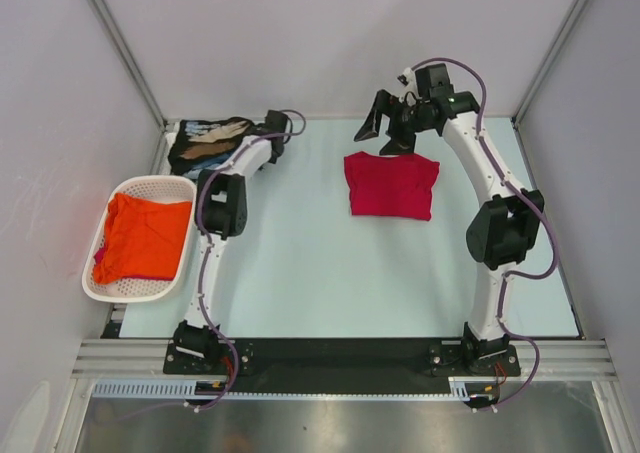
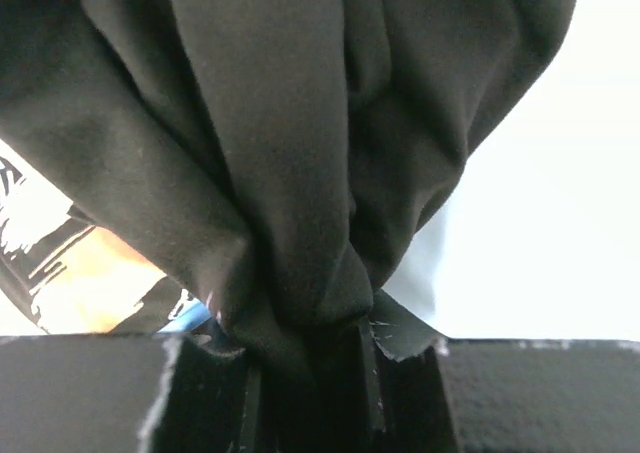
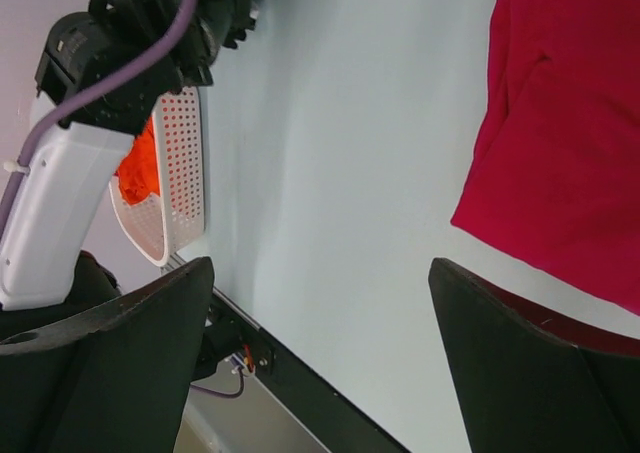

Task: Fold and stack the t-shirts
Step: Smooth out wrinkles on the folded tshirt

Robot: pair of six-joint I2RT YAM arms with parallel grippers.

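A black t-shirt (image 1: 205, 141) with light-blue and tan print lies bunched at the table's far left corner. My left gripper (image 1: 272, 133) is at its right edge, shut on a bunch of its black cloth (image 2: 300, 223), which fills the left wrist view. A folded crimson red t-shirt (image 1: 391, 184) lies flat at the table's middle back; its edge (image 3: 560, 123) shows in the right wrist view. My right gripper (image 1: 385, 123) hovers just behind the red shirt, open and holding nothing. An orange t-shirt (image 1: 143, 236) lies crumpled in the white basket.
The white perforated basket (image 1: 152, 289) stands at the table's left edge, also seen as a basket (image 3: 175, 173) from the right wrist. Grey walls close in the table at the back and both sides. The arms' bases sit on the black rail (image 1: 340, 353) in front.
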